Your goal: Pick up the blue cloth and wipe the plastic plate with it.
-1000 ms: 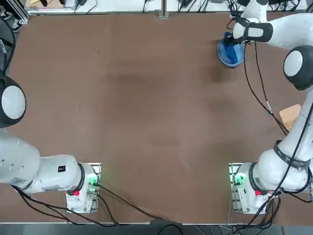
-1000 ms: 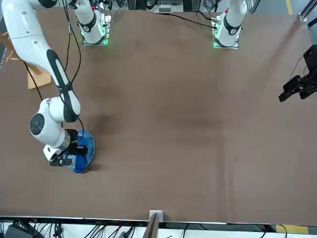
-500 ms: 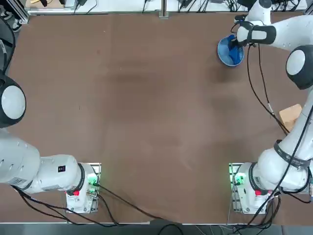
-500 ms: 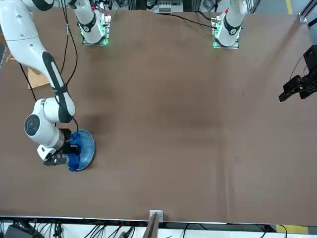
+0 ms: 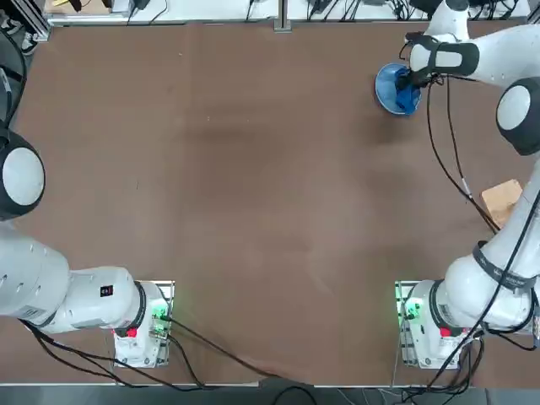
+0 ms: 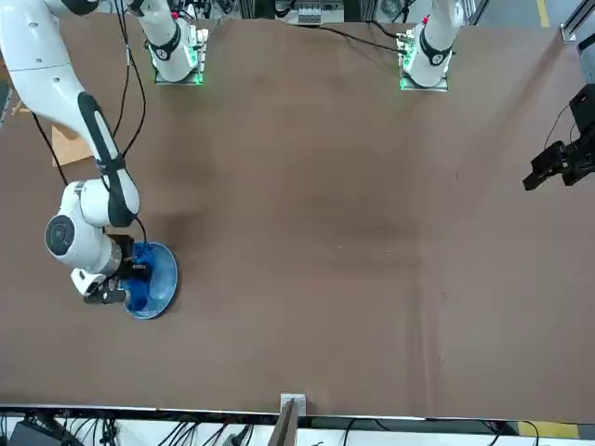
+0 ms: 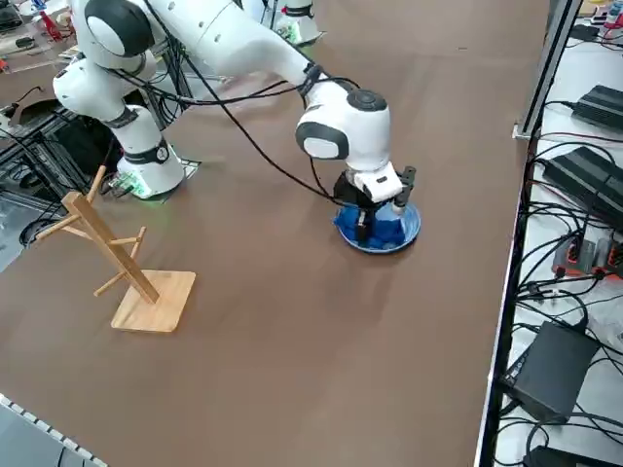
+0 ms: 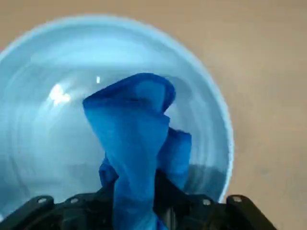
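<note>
The light blue plastic plate lies at the table's far right corner area. My right gripper hangs low over it, shut on the deep blue cloth. The cloth's bunched free end drapes down onto the plate's inner surface. In the wrist view the cloth rises from between the fingers and covers the plate's middle.
A wooden rack on a square base stands on the table nearer the right arm's base. The table's far edge runs close behind the plate. Black cables trail from the arm above the table.
The gripper with the cloth has shifted across the plate, first towards the far right rim, then slightly back over the plate's right part. The plate looks to have stayed in place.
</note>
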